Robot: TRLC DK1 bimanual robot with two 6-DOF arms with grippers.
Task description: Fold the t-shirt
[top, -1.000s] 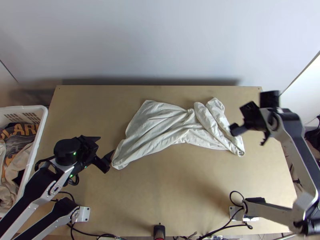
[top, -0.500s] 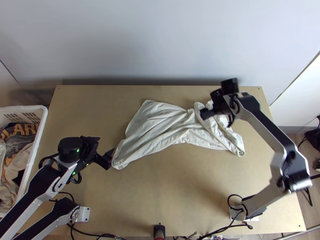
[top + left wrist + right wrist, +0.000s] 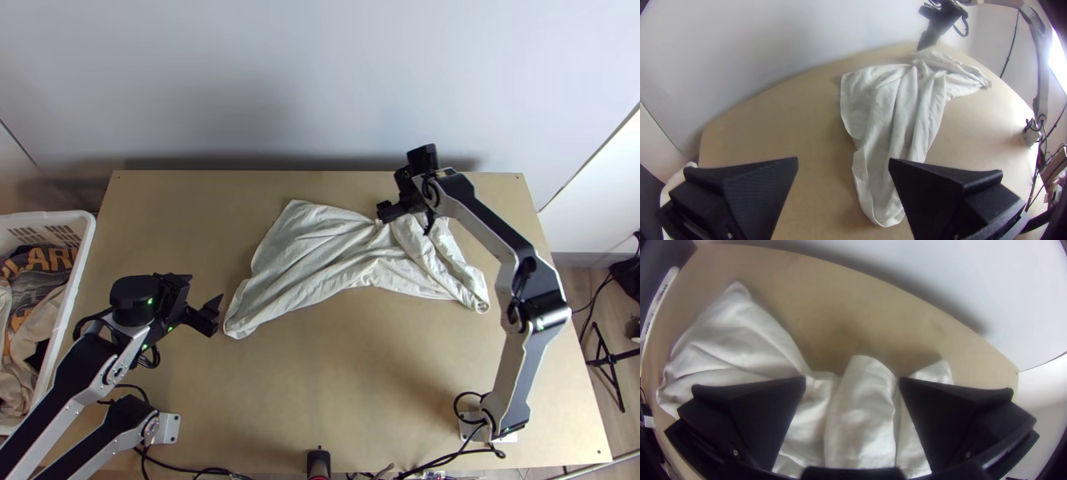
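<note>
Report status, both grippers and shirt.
Left gripper open, off the shirt's near-left end. Right gripper open over its far edge. T-shirt bunched, ungripped. Nothing seen in the way.

it looks like a small robot lab or workshop (what building it's in, i can't tell): two robot arms [image 3: 488,224] mounted at the table [image 3: 360,384], cables [image 3: 436,460] trailing along its near edge, a black tripod [image 3: 610,358] to its right, a white basket [image 3: 86,244] of clothes [image 3: 36,276] to its left, a plain wall [image 3: 320,88] behind it.
</note>
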